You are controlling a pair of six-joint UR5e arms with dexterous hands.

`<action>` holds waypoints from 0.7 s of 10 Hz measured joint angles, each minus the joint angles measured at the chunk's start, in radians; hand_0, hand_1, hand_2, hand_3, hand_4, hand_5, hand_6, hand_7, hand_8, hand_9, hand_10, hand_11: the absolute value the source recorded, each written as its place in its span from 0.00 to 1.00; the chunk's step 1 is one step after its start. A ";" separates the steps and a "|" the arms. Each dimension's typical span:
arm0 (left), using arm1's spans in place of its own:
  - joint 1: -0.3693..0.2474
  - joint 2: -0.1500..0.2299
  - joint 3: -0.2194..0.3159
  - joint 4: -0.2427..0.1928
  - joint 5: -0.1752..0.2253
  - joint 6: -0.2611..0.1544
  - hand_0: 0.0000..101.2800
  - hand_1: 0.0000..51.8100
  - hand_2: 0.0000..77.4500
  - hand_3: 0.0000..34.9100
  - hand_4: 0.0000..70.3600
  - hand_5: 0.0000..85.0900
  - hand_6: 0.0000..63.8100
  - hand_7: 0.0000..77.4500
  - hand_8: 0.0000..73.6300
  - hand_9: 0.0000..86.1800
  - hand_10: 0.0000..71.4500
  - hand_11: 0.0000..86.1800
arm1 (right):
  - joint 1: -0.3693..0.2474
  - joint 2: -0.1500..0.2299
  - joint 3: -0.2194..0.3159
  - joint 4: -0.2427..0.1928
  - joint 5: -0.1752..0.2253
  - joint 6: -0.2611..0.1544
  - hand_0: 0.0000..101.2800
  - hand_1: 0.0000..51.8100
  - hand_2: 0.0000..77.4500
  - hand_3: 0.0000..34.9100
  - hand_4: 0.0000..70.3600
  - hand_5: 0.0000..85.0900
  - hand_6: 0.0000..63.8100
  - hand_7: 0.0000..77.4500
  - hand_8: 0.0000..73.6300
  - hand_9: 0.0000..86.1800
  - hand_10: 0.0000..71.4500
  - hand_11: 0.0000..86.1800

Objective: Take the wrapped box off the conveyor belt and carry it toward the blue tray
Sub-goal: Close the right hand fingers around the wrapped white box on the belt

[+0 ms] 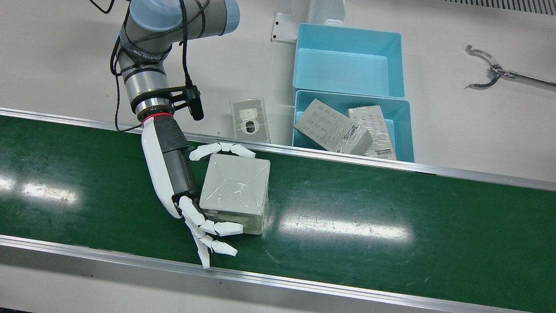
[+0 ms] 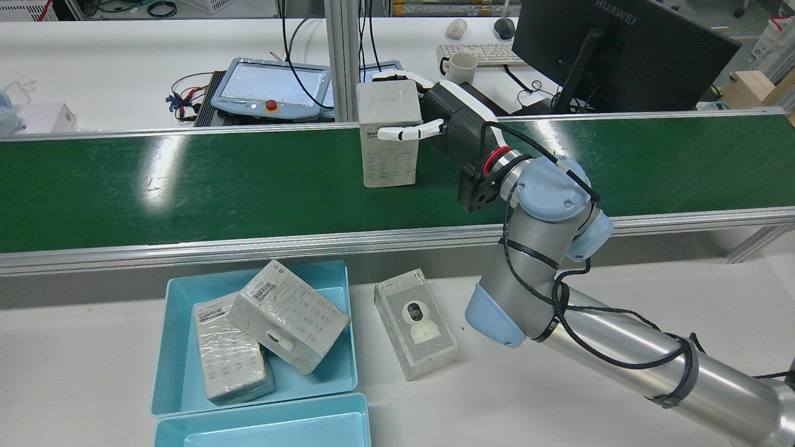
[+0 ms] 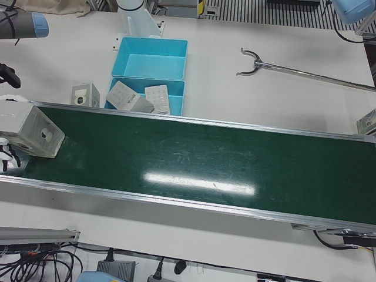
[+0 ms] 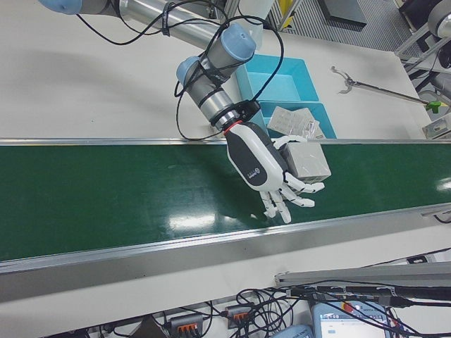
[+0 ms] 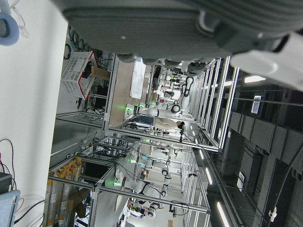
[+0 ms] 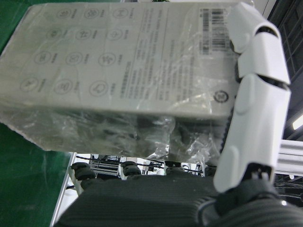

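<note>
The wrapped box [image 1: 234, 187] is grey and film-covered, and stands on end over the green conveyor belt [image 1: 391, 208]. It also shows in the rear view [image 2: 388, 133] and the right hand view [image 6: 118, 61]. My right hand [image 1: 173, 169] is shut on the box, with the thumb on its far side and the fingers [image 6: 258, 94] on its near side. I cannot tell whether the box is clear of the belt. The blue tray [image 1: 406, 130] sits beyond the belt's far rail and holds two wrapped boxes. Of my left hand, only blurred grey and white parts show.
A second, empty blue tray [image 1: 393, 65] adjoins the first one. A clear-wrapped camera box [image 1: 249, 119] lies on the white table between the arm and the trays. A metal grabber tool [image 1: 491, 71] lies far right. Aluminium rails edge the belt.
</note>
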 joint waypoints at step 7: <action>0.000 0.000 0.000 0.000 0.000 0.000 0.00 0.00 0.01 0.00 0.01 0.01 0.01 0.01 0.01 0.01 0.01 0.00 | -0.013 0.000 0.163 0.003 0.064 0.003 0.44 0.11 0.40 0.37 0.48 0.44 0.44 0.65 0.56 0.56 0.27 0.34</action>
